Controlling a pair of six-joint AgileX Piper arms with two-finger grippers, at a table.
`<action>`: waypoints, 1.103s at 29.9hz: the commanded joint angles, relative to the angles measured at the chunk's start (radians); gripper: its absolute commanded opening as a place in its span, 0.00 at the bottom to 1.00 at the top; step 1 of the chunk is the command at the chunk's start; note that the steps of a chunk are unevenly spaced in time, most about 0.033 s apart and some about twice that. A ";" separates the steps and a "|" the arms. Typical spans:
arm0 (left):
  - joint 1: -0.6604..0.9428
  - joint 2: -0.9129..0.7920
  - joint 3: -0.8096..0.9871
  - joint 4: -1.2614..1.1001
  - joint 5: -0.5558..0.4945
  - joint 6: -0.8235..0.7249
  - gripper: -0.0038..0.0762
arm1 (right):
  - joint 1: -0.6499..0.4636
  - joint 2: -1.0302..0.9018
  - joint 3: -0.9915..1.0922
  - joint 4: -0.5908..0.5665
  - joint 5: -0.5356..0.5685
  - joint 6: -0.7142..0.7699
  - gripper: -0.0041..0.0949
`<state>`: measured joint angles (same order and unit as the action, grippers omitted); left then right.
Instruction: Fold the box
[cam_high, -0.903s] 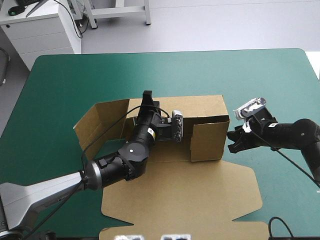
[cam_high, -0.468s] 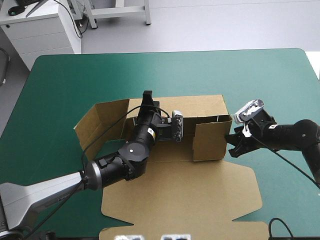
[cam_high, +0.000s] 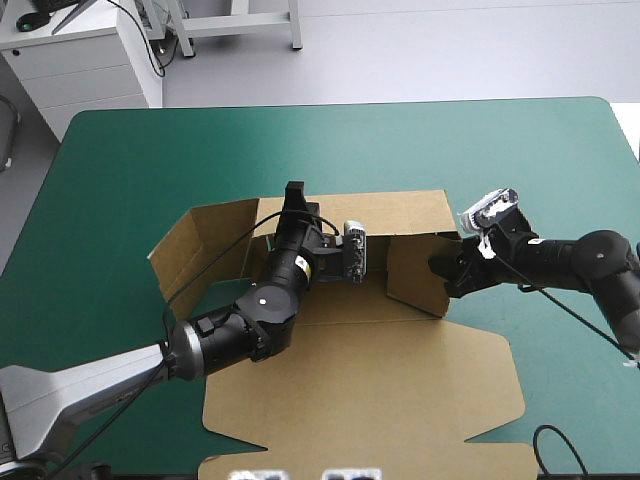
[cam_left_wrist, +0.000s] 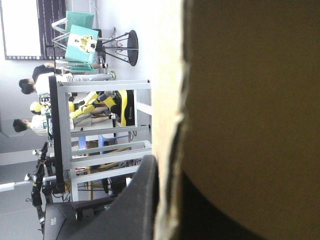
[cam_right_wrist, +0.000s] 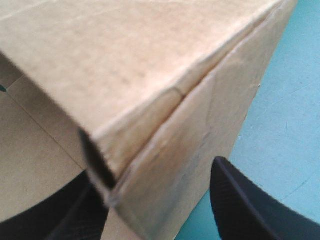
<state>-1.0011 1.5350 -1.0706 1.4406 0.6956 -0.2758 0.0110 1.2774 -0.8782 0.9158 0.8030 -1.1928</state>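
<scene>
Box (cam_high: 400, 215) sits about mid-table on the teal-green cover (cam_high: 150, 160), only part built. Its back wall stands upright, and the lid (cam_high: 380, 400) lies flat toward the near edge. The left-hand flap (cam_high: 195, 240) splays outward, not yet tucked.

From where I stand, the change is all on the right. A moment earlier the right gripper (cam_high: 445, 275) hung just outside the box, clear of the right-hand wall (cam_high: 415, 285), and that panel faced the near edge almost squarely. Now the gripper has come in against it, and the panel has swung inward and stands skewed toward the middle of the tray. In the right wrist view its fingers (cam_right_wrist: 240, 200) stand well apart, with the corner of the doubled board between them. I read that as straddling and pushing, not pinching.

The left gripper (cam_high: 294, 195) has not budged. It is clenched over the top edge of the back wall. Its wrist view shows the board's edge running up beside one black finger (cam_left_wrist: 135, 205), with the other side in shadow behind the sheet.

I judge the right end is being turned in while the left arm steadies the back. The risk I see is the flap springing out again once the push stops, and the left end is wholly undone.
</scene>
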 joint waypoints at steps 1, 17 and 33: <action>-0.006 -0.045 -0.024 0.031 -0.003 -0.049 0.04 | 0.002 0.017 -0.025 0.128 -0.046 -0.034 0.56; -0.006 -0.045 -0.024 0.028 -0.025 -0.057 0.04 | 0.002 0.046 -0.025 0.157 -0.096 -0.026 0.04; -0.027 -0.049 -0.024 0.029 -0.032 -0.082 0.42 | 0.050 0.044 -0.025 0.012 -0.203 0.133 0.04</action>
<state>-1.0087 1.5287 -1.0706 1.4423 0.6359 -0.3380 0.0338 1.3340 -0.8820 0.9786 0.6480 -1.1172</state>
